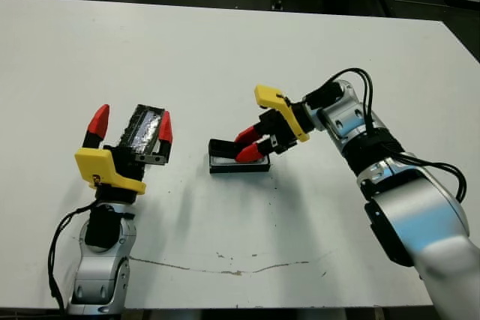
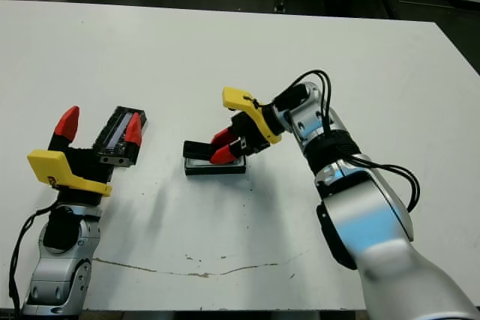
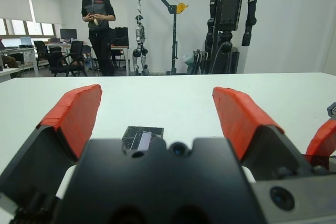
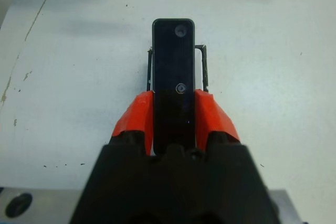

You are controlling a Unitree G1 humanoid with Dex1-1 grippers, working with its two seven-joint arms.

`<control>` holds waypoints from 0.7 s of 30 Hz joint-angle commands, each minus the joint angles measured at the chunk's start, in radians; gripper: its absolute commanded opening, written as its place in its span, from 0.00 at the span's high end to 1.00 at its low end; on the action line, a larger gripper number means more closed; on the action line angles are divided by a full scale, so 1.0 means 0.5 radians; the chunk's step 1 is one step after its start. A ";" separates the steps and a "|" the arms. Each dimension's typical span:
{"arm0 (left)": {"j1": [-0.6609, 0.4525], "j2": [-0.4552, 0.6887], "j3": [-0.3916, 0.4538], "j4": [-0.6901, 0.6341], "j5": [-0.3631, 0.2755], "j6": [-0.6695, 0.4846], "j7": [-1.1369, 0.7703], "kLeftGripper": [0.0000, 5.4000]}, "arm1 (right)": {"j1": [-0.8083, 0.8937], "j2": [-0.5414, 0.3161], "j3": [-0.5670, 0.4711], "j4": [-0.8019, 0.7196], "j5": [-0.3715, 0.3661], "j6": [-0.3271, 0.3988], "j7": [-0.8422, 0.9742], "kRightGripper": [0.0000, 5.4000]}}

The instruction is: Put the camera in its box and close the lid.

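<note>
2 red fingertips of the right gripper are pinched on the camera, held just over the box. It should be lowered level, aligned with the walls. The left gripper is spread, empty, near the lid.

1. The bench is white, marked with a thin dark scratch line and a few dark specks near its front edge.
2. The camera is glossy black, with two small round marks on its face.
3. The box is black outside and white-lined inside.
4. The lid is a black frame around a shiny silvery panel (with pale bluish glints).
5. The right tool has red fingertips, a black body and a yellow bracket; its arm is silver-grey with black cables.
6. The left tool is likewise red-tipped, black-bodied and yellow-bracketed.
7. A person beyond the bench wears dark clothes.
</note>
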 commanded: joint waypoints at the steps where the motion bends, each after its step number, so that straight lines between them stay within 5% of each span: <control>1: 0.018 -0.007 0.002 0.014 -0.005 -0.002 0.005 0.00 | 0.036 -0.022 0.004 0.007 -0.014 0.000 0.006 0.69; 21: 0.029 -0.001 0.000 0.022 -0.034 -0.008 -0.005 0.00 | 0.070 -0.098 0.058 -0.117 -0.100 0.059 -0.057 0.69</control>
